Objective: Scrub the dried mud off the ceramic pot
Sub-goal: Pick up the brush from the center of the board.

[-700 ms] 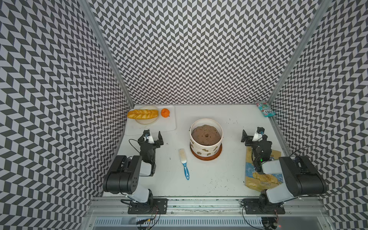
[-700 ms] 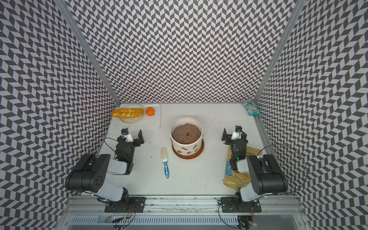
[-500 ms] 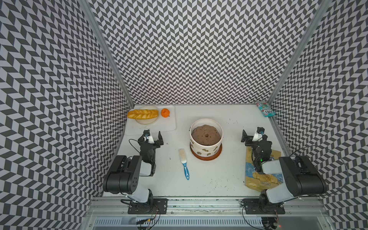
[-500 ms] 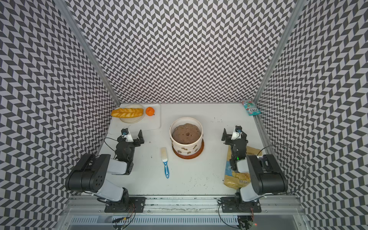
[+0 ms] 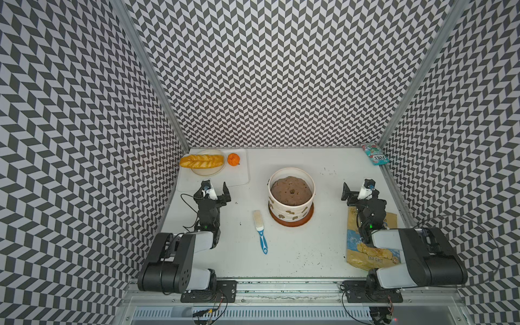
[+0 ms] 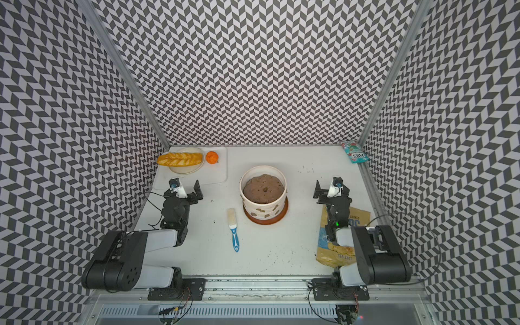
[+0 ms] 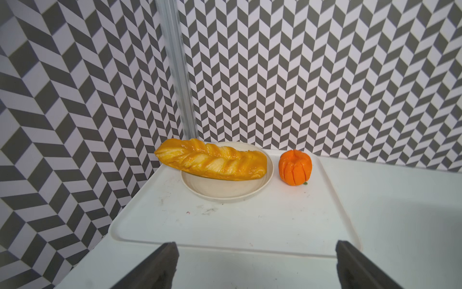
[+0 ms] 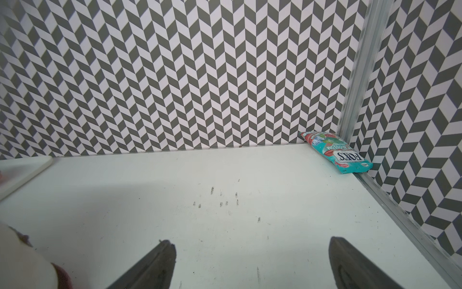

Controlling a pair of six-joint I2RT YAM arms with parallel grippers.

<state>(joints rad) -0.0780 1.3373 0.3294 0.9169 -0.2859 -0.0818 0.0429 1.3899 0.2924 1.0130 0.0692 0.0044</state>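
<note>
The ceramic pot (image 5: 289,211) (image 6: 264,208) stands mid-table on an orange-brown saucer (image 5: 290,224), filled with brown soil. Tan blotches of dried mud (image 5: 294,218) (image 6: 260,210) dot its front wall. A white-bristled brush with a blue handle (image 5: 260,230) (image 6: 233,228) lies on the table just left of the pot. My left gripper (image 5: 216,189) (image 7: 256,246) rests open and empty at the left, facing a tray. My right gripper (image 5: 356,190) (image 8: 251,242) is open and empty at the right, well clear of the pot, whose edge (image 8: 22,260) shows in the right wrist view.
A white tray (image 5: 239,174) at the back left carries a pale plate (image 7: 225,192) with a bread loaf (image 7: 212,162) and a small orange (image 7: 295,167) pumpkin. A chips bag (image 5: 365,254) lies under the right arm. A teal candy packet (image 8: 337,152) sits in the back right corner. Soil crumbs (image 5: 309,257) dot the table.
</note>
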